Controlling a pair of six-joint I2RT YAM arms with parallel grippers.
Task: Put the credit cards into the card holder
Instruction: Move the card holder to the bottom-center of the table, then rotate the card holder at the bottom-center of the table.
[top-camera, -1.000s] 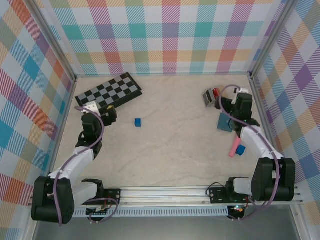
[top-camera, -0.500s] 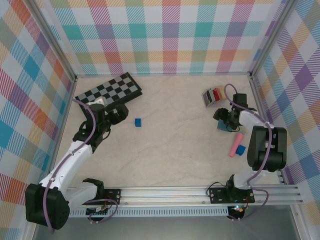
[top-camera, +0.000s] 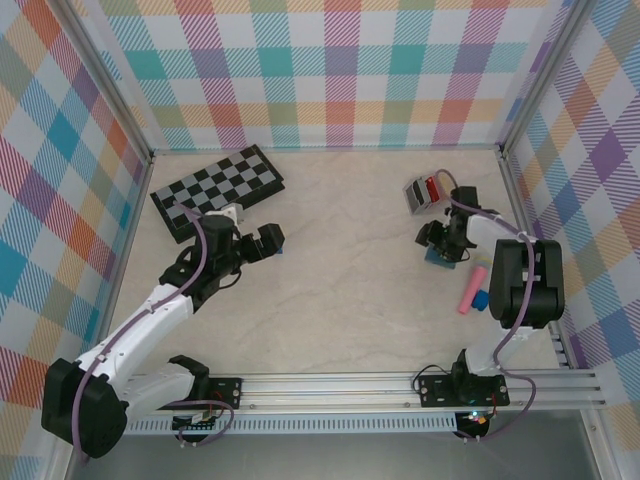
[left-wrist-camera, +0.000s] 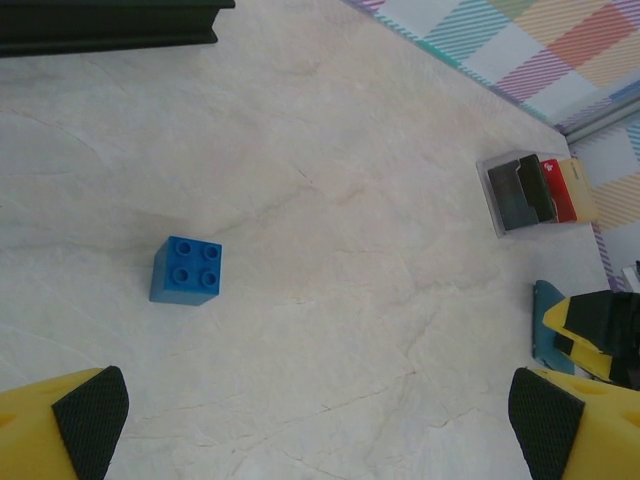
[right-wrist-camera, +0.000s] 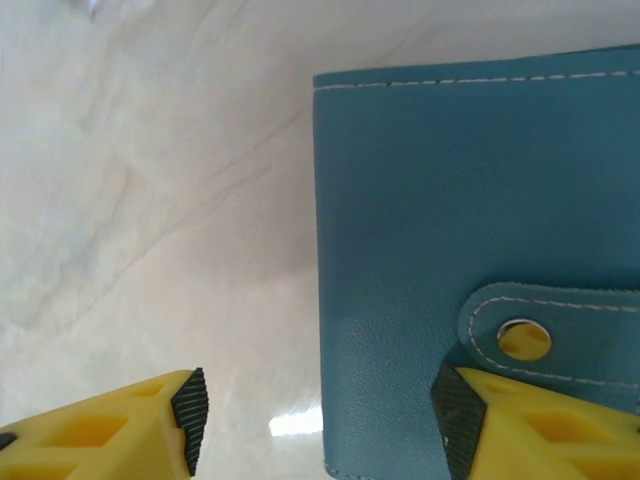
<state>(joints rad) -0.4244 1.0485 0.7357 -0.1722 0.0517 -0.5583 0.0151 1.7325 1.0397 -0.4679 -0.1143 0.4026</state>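
The card holder stands at the back right with a black and a red credit card upright in it. In the left wrist view the card holder shows those cards. A pink stick lies tilted near the right wall. My right gripper hovers low over a teal wallet; the right gripper is open, one finger off the wallet's left edge, the other above its snap strap. My left gripper is wide open near mid-table, and the left gripper has bare table between its fingers.
A small blue cube sits just ahead of the left gripper. A folded chessboard lies at the back left. Another blue block rests beside the pink stick. Checked walls close in the table on three sides.
The left arm swung right, from the chessboard to the blue cube. The right gripper moved left and down onto the wallet, and its jaws narrowed.
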